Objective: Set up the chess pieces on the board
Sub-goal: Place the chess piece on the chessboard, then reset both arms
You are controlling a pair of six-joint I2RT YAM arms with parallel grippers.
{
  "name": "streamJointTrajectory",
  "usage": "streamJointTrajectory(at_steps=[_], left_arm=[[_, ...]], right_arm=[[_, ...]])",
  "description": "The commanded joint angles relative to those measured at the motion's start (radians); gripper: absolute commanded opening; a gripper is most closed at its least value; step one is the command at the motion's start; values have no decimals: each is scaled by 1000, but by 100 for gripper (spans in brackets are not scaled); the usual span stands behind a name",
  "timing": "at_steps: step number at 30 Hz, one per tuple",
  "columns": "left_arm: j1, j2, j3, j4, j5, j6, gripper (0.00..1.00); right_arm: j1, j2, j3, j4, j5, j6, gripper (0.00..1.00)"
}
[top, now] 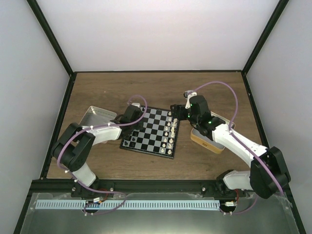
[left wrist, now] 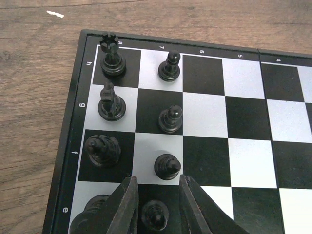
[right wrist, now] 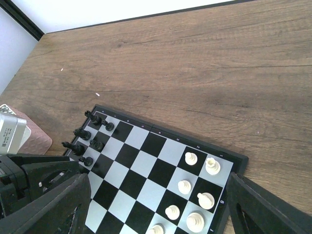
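1. On the brown wood-grain table [top: 209, 92], roughly mid-surface, sits the chessboard [top: 151, 131], a little skewed to the table edges. White wall panels [top: 156, 34] enclose the table on three sides, with black frame struts [top: 51, 36] at the corners.
2. The black chessmen [top: 127, 143] stand in two files along the board's left edge, under the left arm. The white chessmen [top: 170, 129] line the opposite edge.
3. Left wrist view: rook [left wrist: 111, 53] on h8, knight [left wrist: 111, 102] on g8, bishop [left wrist: 102, 148] on f8. Pawns are on h7 [left wrist: 169, 66], g7 [left wrist: 170, 119] and f7 [left wrist: 167, 166]. All are upright, one per square.
4. The left gripper [left wrist: 158, 179] is low over the e rank with jaws slightly parted. The e7 pawn [left wrist: 155, 214] stands between the fingers with a thin gap showing on each side, so it is not clamped. A further black piece [left wrist: 90, 209] on e8 is mostly hidden behind the left finger.
5. The right gripper [right wrist: 158, 178] hovers above the white side of the board, jaws spread wide, holding nothing.
6. A tan tray [top: 202, 141] lies just right of the board, partly under the right arm. A shallow metal tin [top: 95, 117] sits left of the board, beside the left arm.
7. Right wrist view: a pink object [right wrist: 34, 139] sits at the board's far-left corner, cut off by the frame. Its type cannot be told.
8. A few pale specks [left wrist: 55, 14] lie on the wood beyond the h8 corner.
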Motion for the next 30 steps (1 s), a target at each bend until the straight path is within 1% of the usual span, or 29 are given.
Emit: streamJointTrajectory(at_steps=[1,9,13,14,18,20,21,23,26,27,30], left_arm=[[-5,-55,10,-4,0,3,28],[-4,-178,44,-54,30,-19,41],[-3,-277,59,-98,22,-48,53],[0,-307,65,-126,-4,-72,57],[10,-446,108,-256,-83,-128,80],[13,-517,111,-294,-84,-131,99],[14,-551,112,-312,-82,-132,100],[17,-616,123,-369,-97,-135,100],[18,-717,174,-498,-144,-98,100],[18,-757,184,-524,-152,-84,100],[18,-874,187,-543,-133,-32,100]], right_arm=[[-9,-10,11,-9,5,12,78],[-12,-101,3,-18,44,31,78],[-12,-176,-15,-38,80,49,78],[-12,-197,-21,-51,95,57,78],[-12,-321,-57,-149,165,79,79],[-12,-396,-75,-217,225,99,82],[-12,-432,-77,-261,252,110,84],[-12,-508,-67,-349,283,111,90],[-12,-607,-19,-495,314,125,98],[-12,-637,1,-535,327,131,100],[-12,-722,63,-619,358,133,100]])
